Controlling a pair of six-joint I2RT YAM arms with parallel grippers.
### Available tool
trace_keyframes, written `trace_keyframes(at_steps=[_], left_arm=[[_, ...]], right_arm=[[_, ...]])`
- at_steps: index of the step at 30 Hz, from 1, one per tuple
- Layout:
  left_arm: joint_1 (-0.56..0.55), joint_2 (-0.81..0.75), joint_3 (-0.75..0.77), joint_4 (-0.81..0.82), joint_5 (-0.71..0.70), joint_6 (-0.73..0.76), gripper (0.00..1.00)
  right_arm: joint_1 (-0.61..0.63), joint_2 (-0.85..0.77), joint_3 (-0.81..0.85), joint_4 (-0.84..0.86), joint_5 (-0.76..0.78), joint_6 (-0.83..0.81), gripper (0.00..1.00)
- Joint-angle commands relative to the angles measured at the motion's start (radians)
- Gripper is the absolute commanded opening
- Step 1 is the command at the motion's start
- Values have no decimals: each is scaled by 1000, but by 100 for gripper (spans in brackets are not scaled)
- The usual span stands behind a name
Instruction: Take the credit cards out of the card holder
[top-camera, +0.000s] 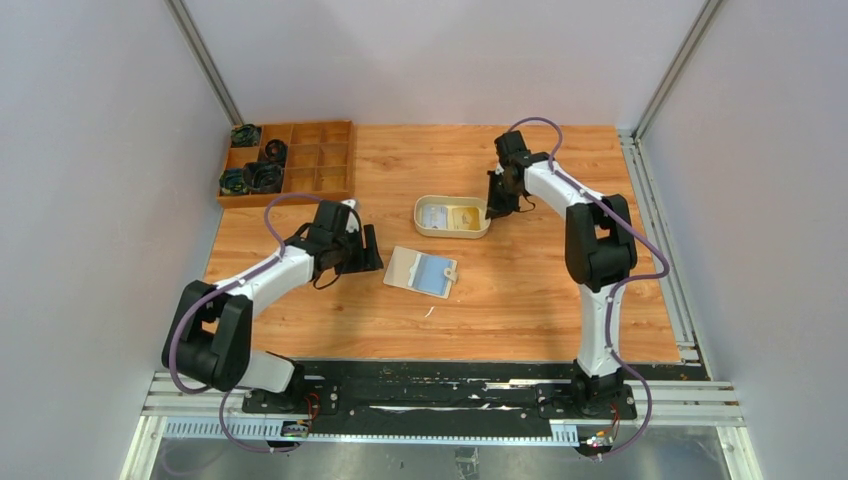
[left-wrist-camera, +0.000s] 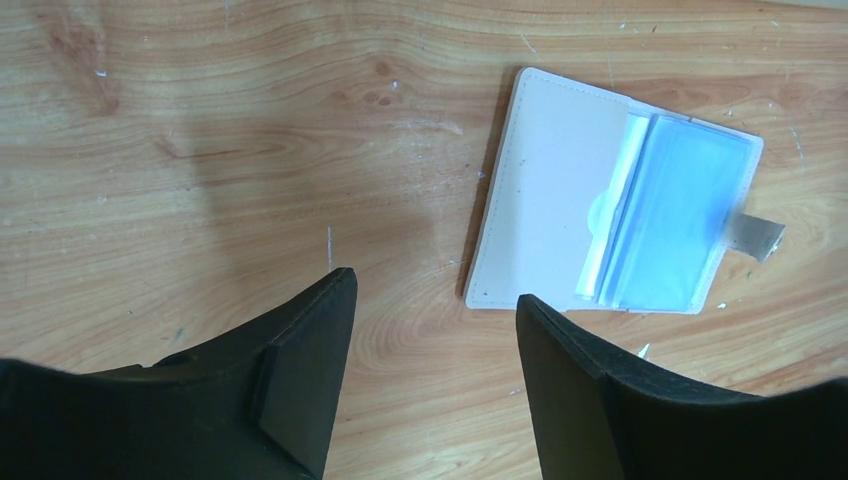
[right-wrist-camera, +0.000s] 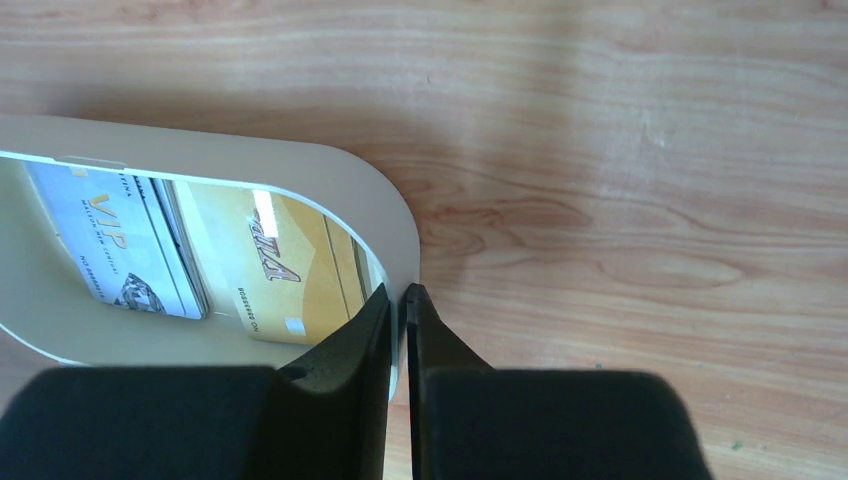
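Observation:
The card holder (top-camera: 422, 271) lies open and flat on the table's middle, cream and pale-blue inside, snap tab to the right. It also shows in the left wrist view (left-wrist-camera: 560, 190). My left gripper (top-camera: 368, 250) (left-wrist-camera: 435, 285) is open and empty, just left of the holder and not touching it. Two stacks of credit cards lie in the oval beige tray (top-camera: 452, 234): a pale whitish-blue one (right-wrist-camera: 110, 240) and a yellow one (right-wrist-camera: 275, 265). My right gripper (top-camera: 497, 208) (right-wrist-camera: 398, 292) is shut on the right end of the tray's rim (right-wrist-camera: 330, 175).
A wooden compartment box (top-camera: 320, 160) stands at the back left with black round parts (top-camera: 262, 177) in its left cells. Pale walls close in both sides and the back. A metal rail (top-camera: 660, 250) runs along the table's right edge.

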Motion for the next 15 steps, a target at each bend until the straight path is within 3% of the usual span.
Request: trace_keyframes(at_steps=[1, 5, 8, 12, 15], left_arm=[[-2, -43, 35, -26, -7, 9, 68], [-3, -68, 40, -46, -21, 8, 72], [-3, -91, 51, -70, -29, 8, 76], [-3, -118, 98, -123, -38, 12, 97], [-3, -132, 148, -171, -51, 21, 100]], right_arm=[[11, 52, 88, -40, -2, 17, 11], [11, 38, 104, -36, -23, 2, 29], [11, 5, 96, -18, -44, -25, 36], [11, -57, 89, -10, -57, -53, 46], [12, -122, 77, 3, -69, -69, 57]])
